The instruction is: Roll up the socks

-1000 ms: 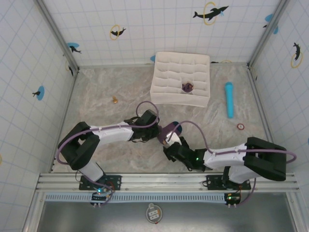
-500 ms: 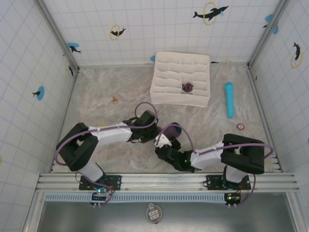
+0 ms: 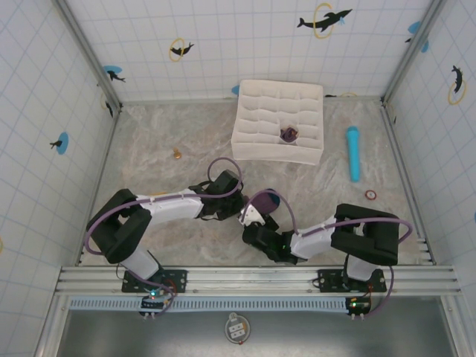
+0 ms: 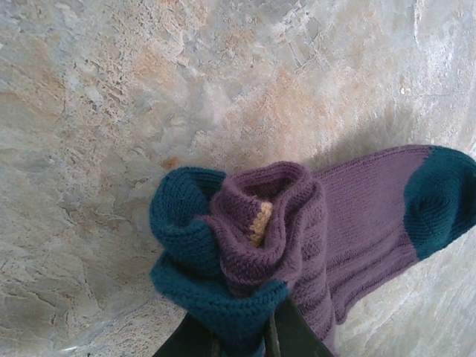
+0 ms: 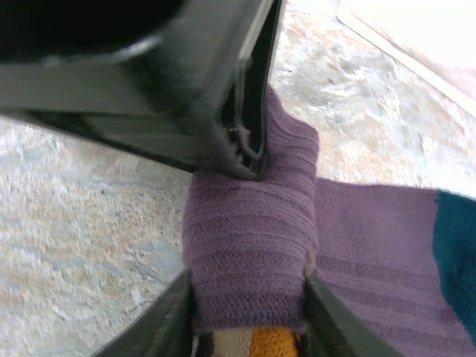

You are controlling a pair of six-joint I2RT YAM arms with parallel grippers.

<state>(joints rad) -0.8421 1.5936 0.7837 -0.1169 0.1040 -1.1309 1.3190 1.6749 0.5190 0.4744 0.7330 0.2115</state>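
The socks (image 4: 260,238) — a part-rolled purple-and-teal bundle with one purple leg trailing flat — lie on the bench (image 4: 89,111) between the two arms. The left end effector (image 4: 245,333) is clenched on the bundle's teal edge. The right end effector (image 5: 249,316) grasps the purple roll, with a finger pressed to each flank. The step is likely done best if the left anchors the core while the right turns the roll along the trailing leg — tension even, layers tight.

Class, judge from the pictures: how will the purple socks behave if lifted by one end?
Probably floppy: the socks bunch and fold where the left gripper pinches them. Likely light and grippy, given the ribbed knit. The loose roll may unfurl.
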